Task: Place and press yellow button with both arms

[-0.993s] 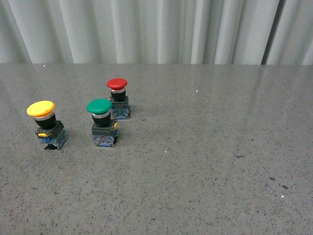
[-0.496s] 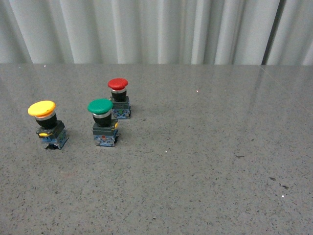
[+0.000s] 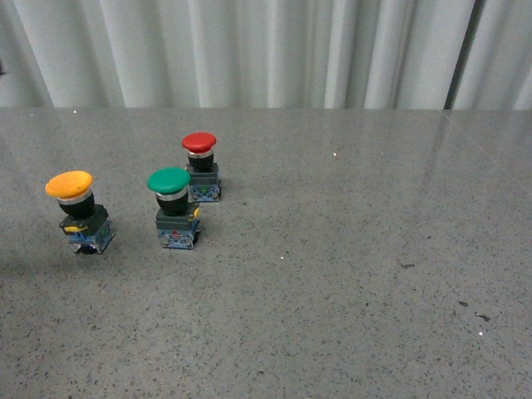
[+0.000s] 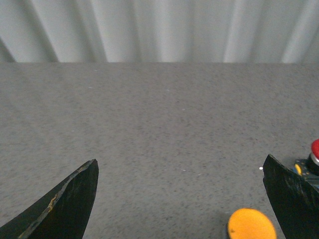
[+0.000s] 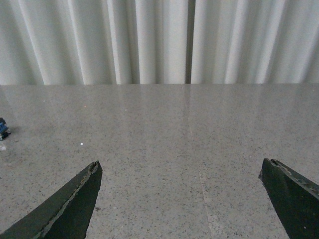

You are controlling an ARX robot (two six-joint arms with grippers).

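Note:
The yellow button stands upright at the left of the grey table, with its yellow cap, black body and blue-grey base. Only a small dark bit of an arm shows in the front view, at its upper left edge. In the left wrist view my left gripper is open and empty above the table; the yellow cap shows between its jaws, close to one fingertip. In the right wrist view my right gripper is open and empty over bare table, far from the buttons.
A green-capped pushbutton stands just right of the yellow one, a red-capped pushbutton behind it; the red cap shows at the left wrist view's edge. The grey speckled table ends at a white curtain.
A faint shadow has come onto the table at the far left beside the yellow button, whose cap looks darker. The buttons have not moved.

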